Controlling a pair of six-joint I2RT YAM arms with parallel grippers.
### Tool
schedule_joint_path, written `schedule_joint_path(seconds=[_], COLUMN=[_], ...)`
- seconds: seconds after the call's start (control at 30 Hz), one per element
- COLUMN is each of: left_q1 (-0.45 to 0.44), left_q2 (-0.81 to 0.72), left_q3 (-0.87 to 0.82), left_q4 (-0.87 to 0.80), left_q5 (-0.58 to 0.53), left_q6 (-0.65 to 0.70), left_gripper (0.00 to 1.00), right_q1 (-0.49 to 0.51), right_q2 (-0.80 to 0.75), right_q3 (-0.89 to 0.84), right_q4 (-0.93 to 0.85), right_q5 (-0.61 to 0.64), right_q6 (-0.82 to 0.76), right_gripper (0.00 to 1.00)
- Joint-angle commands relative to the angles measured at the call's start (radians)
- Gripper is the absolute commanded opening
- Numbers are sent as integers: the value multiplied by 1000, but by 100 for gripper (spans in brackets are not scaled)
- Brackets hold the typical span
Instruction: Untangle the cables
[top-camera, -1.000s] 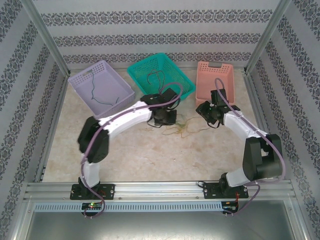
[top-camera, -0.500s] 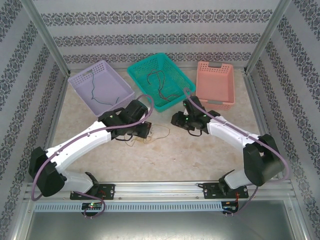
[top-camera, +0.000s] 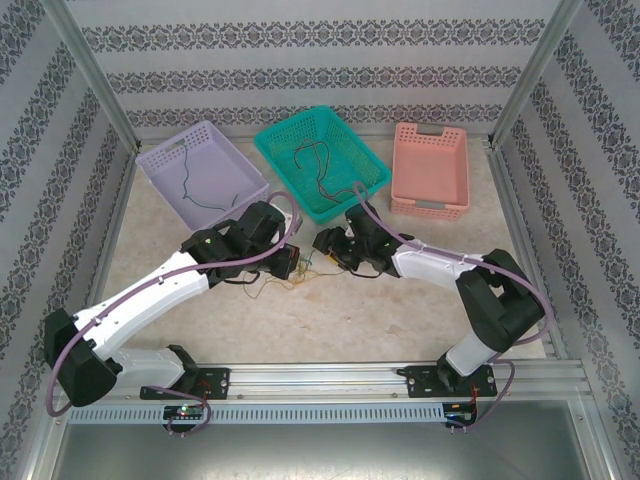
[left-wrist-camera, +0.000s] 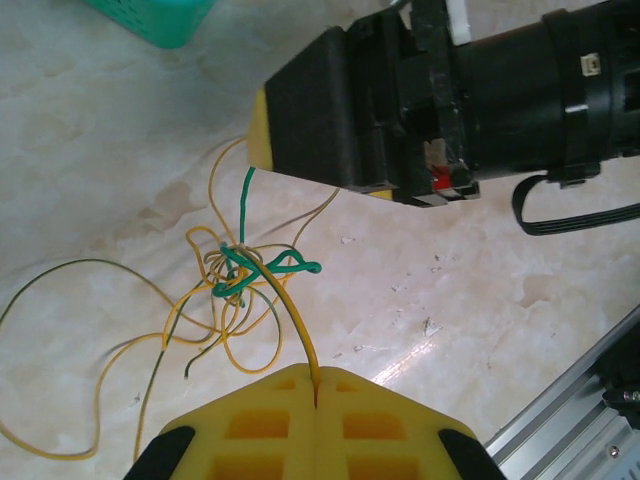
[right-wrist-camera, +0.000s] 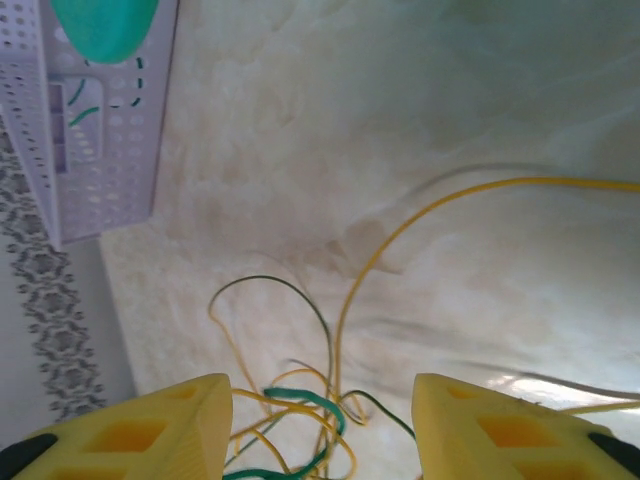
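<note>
Change since a second ago: both arms have swung toward 9 o'clock. The left arm, then folded upright, now lies stretched low. The tangle has gone with them from mid-table toward 9 o'clock, and the right jaws have widened.

1. Left gripper (top-camera: 291, 262): jaws together, clamped on a yellow cable (left-wrist-camera: 300, 330) that runs from the knot straight into the seam between the pads.

2. Right gripper (top-camera: 318, 246): jaws apart, nothing between them. It hangs low over the tangle, at 3 o'clock of the left gripper and close to it.

3. Cables (top-camera: 285, 282): a loose knot of yellow and green strands on the table (top-camera: 350, 320), just at 6 o'clock of the two grippers. A short green cable (left-wrist-camera: 265, 268) winds through the knot's middle. Slack yellow loops spread out flat around it.

4. Purple basket (top-camera: 150, 165): at 11 o'clock on the table, one dark cable (top-camera: 190, 190) inside.

5. Teal basket (top-camera: 287, 180): at 12 o'clock, another dark cable (top-camera: 318, 165) inside.

6. Pink basket (top-camera: 430, 205): at 1 o'clock, well apart from the tangle.
</note>
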Motion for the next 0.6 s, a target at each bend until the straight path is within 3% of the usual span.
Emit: schedule_joint_path(seconds=[0.0,0.23,0.37,0.47,0.57], left_q1=[6,6,6,6,5], left_q2=[-24,-36,-47,-56,-71], left_q3=[-2,-12,-19,-16,-6], left_q4=[33,41,44,31,-28], left_q5=[16,19,13,-12,-117], left_q6=[-13,-32,-44,-49,-66], left_gripper=[0,0,0,0,0], right_q1=[25,56,60,52,13], right_q2=[45,81,104,95,33], right_q3=[27,39,52,53,56], right_q4=[87,100,92,38,-108], right_q5=[-48,-45,-43,-9,68], right_q6=[79,99,93,61,-24], right_gripper=[50,47,32,2,0])
